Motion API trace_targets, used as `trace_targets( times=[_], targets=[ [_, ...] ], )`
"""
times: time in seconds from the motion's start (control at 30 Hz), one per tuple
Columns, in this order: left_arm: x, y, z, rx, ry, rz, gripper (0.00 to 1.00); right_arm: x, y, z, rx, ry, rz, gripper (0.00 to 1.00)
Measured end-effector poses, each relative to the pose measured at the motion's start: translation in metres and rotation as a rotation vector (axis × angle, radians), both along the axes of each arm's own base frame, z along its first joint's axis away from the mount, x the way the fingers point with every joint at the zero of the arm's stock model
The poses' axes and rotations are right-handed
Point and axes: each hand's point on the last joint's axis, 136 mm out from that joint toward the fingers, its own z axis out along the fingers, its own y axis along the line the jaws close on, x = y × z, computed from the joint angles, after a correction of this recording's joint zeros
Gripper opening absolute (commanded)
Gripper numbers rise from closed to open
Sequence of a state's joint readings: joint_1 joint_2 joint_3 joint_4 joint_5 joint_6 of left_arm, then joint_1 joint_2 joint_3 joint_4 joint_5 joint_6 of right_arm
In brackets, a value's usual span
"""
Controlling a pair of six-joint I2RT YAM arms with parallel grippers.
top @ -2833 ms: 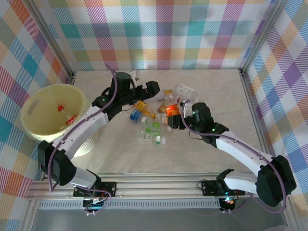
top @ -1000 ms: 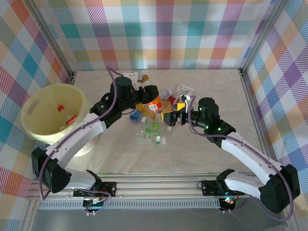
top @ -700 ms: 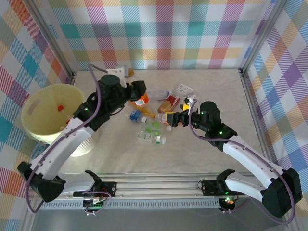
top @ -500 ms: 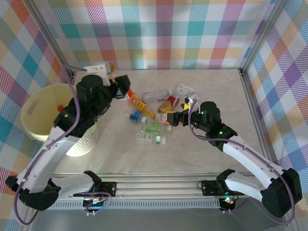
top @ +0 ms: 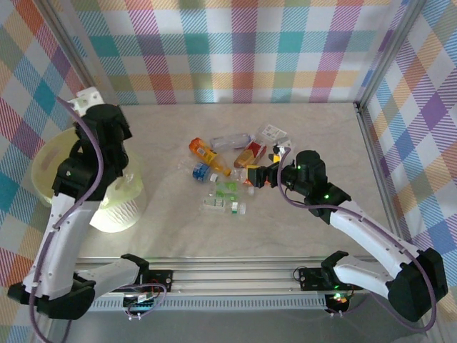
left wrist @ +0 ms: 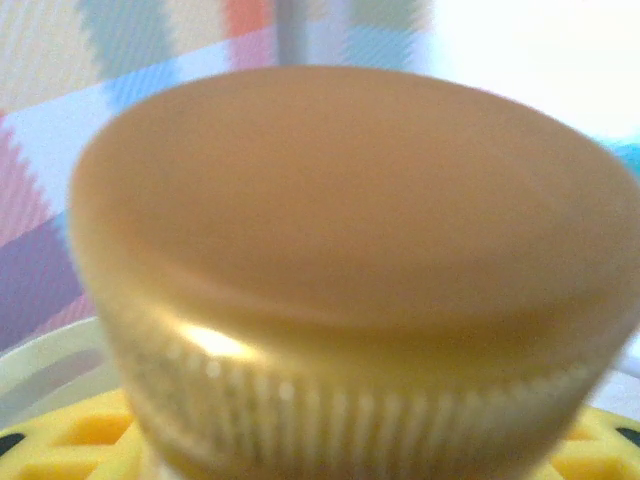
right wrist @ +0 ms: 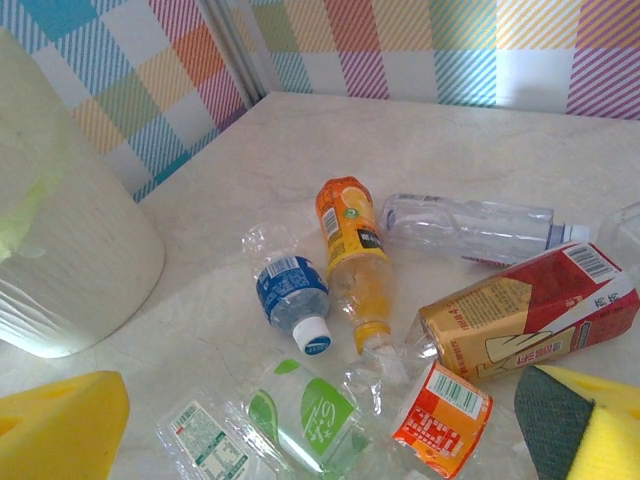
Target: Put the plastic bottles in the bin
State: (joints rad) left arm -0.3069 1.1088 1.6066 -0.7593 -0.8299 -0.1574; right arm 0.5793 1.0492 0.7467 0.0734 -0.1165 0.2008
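Top external view: left tool (left wrist: 330, 445) over the large round pale-yellow translucent bin (top: 120, 209), right tool (right wrist: 325, 430) by the loose bottles.
Left tool's yellow pads (left wrist: 60, 440) are clamped on a plastic bottle with a ribbed tan cap (left wrist: 350, 250). Right tool gapes wide and holds nothing, well above the marbled bench (top: 314, 128), near an orange-labelled bottle (right wrist: 348, 235), a clear bottle (right wrist: 470, 228) and a crushed blue-labelled bottle (right wrist: 290, 285) lying there.

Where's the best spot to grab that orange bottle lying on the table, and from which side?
Probably across its labelled body near the base end, bringing the right tool down from above so it spans the width. The orange bottle lies flat on its side; its cap end is crowded by the blue-label bottle, while the base end has more bare table around it.
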Motion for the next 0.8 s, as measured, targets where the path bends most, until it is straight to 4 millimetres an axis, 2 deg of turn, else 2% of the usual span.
trace_targets(
  times=[0.07, 0.17, 0.4, 0.53, 0.63, 0.8],
  targets=[
    [-0.004, 0.028, -0.010, -0.012, 0.037, 0.084, 0.47, 0.000, 0.000, -0.001, -0.002, 0.003, 0.000, 1.00],
    [-0.011, 0.053, -0.022, -0.059, 0.073, 0.147, 0.47, 0.000, 0.000, -0.001, -0.002, 0.003, 0.000, 1.00],
    [-0.011, 0.087, -0.070, -0.229, 0.200, 0.185, 0.47, -0.001, 0.001, -0.001, 0.000, 0.003, 0.008, 1.00],
    [-0.014, 0.104, -0.107, -0.384, 0.247, 0.193, 0.47, -0.001, 0.002, -0.001, -0.003, -0.001, 0.016, 1.00],
    [-0.016, 0.107, -0.128, -0.484, 0.273, 0.180, 0.47, -0.001, 0.002, -0.001, -0.003, -0.001, 0.017, 1.00],
    [-0.002, 0.095, -0.153, -0.589, 0.331, 0.102, 0.49, -0.002, 0.003, -0.001, 0.003, -0.005, 0.025, 1.00]
  ],
)
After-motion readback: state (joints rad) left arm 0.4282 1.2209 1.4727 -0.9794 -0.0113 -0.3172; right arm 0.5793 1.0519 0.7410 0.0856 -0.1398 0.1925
